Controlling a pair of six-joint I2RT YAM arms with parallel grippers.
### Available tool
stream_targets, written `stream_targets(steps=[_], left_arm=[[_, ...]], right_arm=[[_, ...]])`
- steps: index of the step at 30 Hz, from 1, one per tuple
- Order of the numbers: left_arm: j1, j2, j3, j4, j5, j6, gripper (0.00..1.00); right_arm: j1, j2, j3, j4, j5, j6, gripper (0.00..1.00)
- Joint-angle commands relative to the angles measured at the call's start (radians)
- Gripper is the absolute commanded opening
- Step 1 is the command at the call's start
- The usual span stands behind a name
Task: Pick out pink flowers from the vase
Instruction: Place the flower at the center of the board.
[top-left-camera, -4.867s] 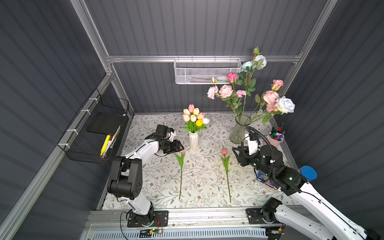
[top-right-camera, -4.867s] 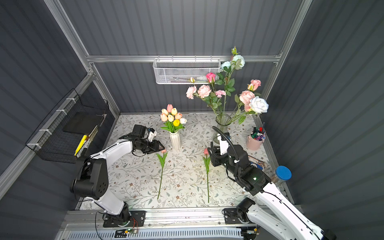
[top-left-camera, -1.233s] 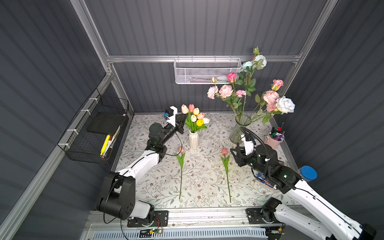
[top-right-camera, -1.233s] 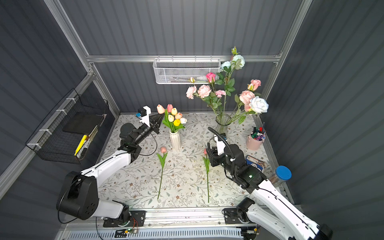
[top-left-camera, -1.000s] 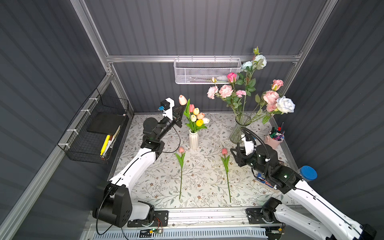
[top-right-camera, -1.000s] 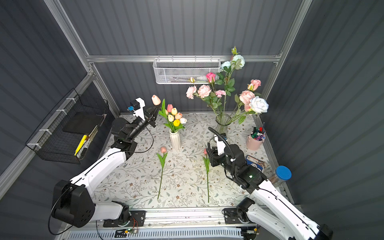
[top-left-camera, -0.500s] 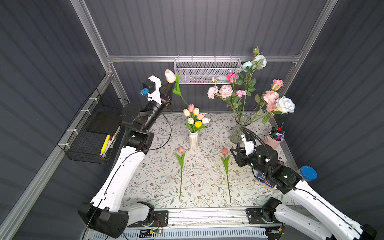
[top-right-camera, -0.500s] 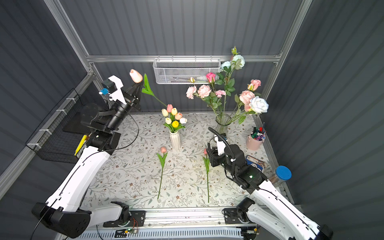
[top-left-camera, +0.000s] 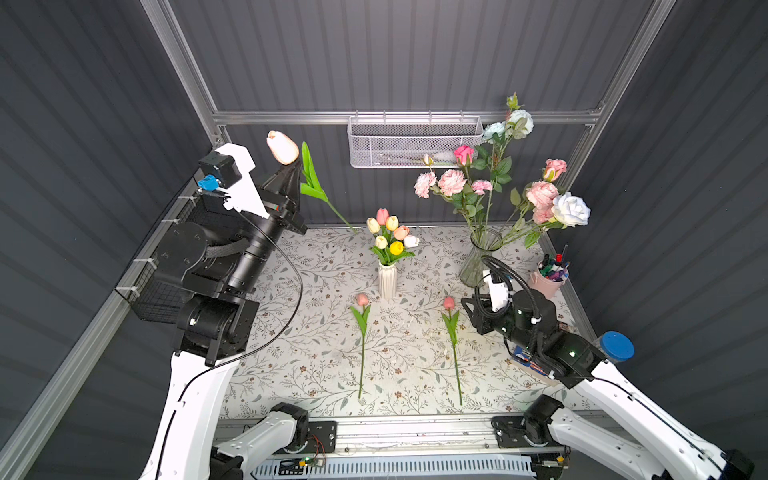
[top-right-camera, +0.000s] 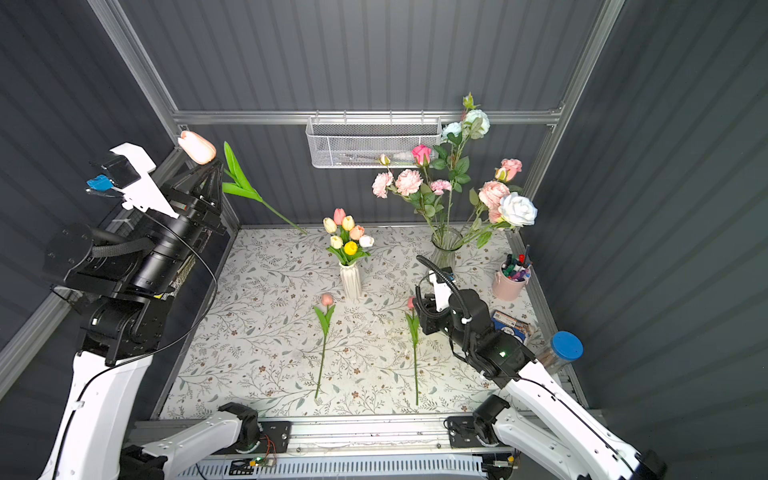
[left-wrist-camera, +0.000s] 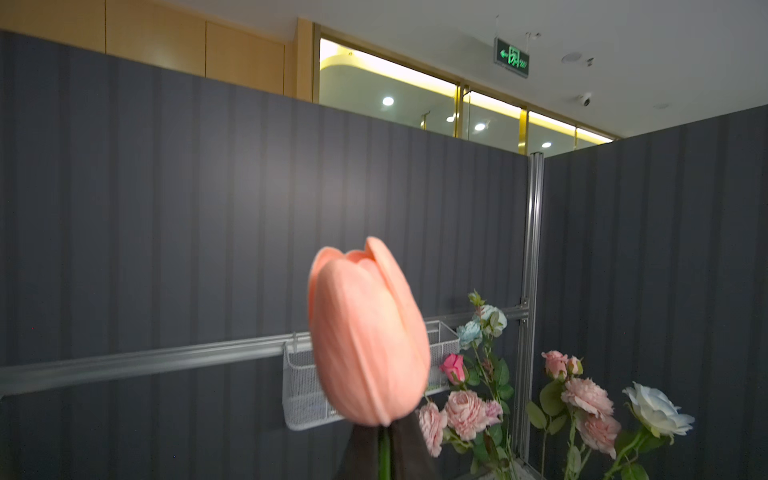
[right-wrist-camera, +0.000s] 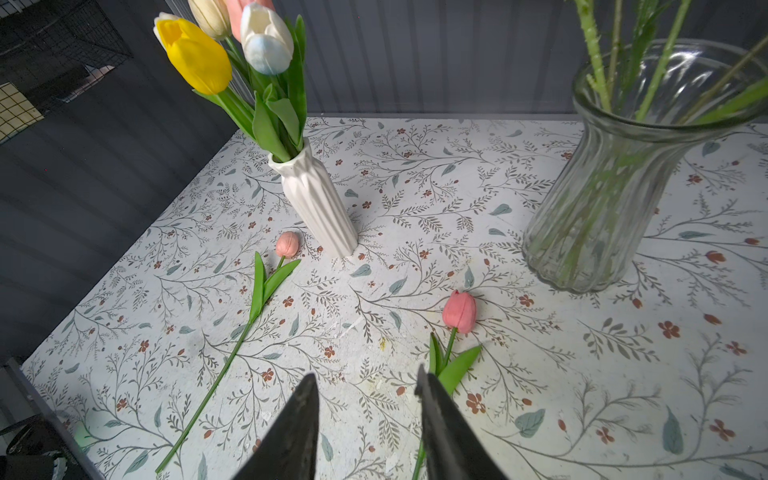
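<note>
Plainly, the held pink tulip (top-left-camera: 282, 147) is out of the white vase (top-left-camera: 387, 280). It hangs high above the vase and off to its left in both top views, bloom uppermost, with its stem slanting down toward the vase's bunch. The left gripper (top-left-camera: 296, 166) is clenched on the stem just under the bloom, which fills much of the left wrist view (left-wrist-camera: 368, 332).

Two more pink tulips lie flat on the table (top-left-camera: 291, 374). The near lying tulip (top-left-camera: 362, 328) is just in front of the vase's foot, and the far lying tulip (top-left-camera: 451, 328) is in front of the vase and further to its right.

In the vase, a standing pink tulip (top-left-camera: 382, 216) sits among yellow, cream and white ones.

The right gripper (right-wrist-camera: 365, 374) hovers well above the table near the far lying tulip's leaves, its jaws parted and grasping nothing.

Further right of the white vase, a glass vase (top-left-camera: 478, 257) holds pink roses (top-left-camera: 540, 193), ruffled pink sprays (top-left-camera: 451, 180) and a white rose (top-left-camera: 571, 210).
</note>
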Motion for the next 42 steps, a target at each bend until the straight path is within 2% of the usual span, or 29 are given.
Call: stream_targets(steps=[1, 4, 8, 12, 14, 18, 24, 30, 42], left_arm=[[-0.004, -0.001, 0.011, -0.266, -0.054, -0.087, 0.00], [-0.005, 0.036, 0.001, -0.426, 0.008, -0.170, 0.00], [-0.005, 0.109, -0.071, -0.541, 0.192, -0.277, 0.00], [0.007, 0.159, -0.241, -0.527, 0.299, -0.303, 0.00], [0.047, 0.190, -0.362, -0.480, 0.413, -0.320, 0.00], [0.062, 0.252, -0.466, -0.402, 0.515, -0.319, 0.00], [0.064, 0.348, -0.572, -0.375, 0.554, -0.235, 0.00], [0.064, 0.433, -0.669, -0.252, 0.555, -0.250, 0.00], [0.038, 0.650, -0.635, -0.134, 0.537, -0.235, 0.00]], right_arm=[[0.000, -0.009, 0.011, -0.014, -0.004, 0.016, 0.42], [-0.001, -0.009, 0.011, -0.018, -0.001, 0.020, 0.42], [-0.001, -0.016, 0.013, -0.028, 0.007, 0.024, 0.42], [-0.001, -0.031, 0.007, -0.031, 0.014, 0.026, 0.42], [-0.001, -0.038, 0.002, -0.029, 0.017, 0.027, 0.42], [-0.001, -0.047, -0.002, -0.028, 0.016, 0.037, 0.42], [-0.002, -0.051, -0.010, -0.029, 0.025, 0.039, 0.42], [-0.002, -0.052, -0.026, -0.009, 0.020, 0.050, 0.42], [-0.002, -0.053, -0.030, -0.009, 0.017, 0.053, 0.42]])
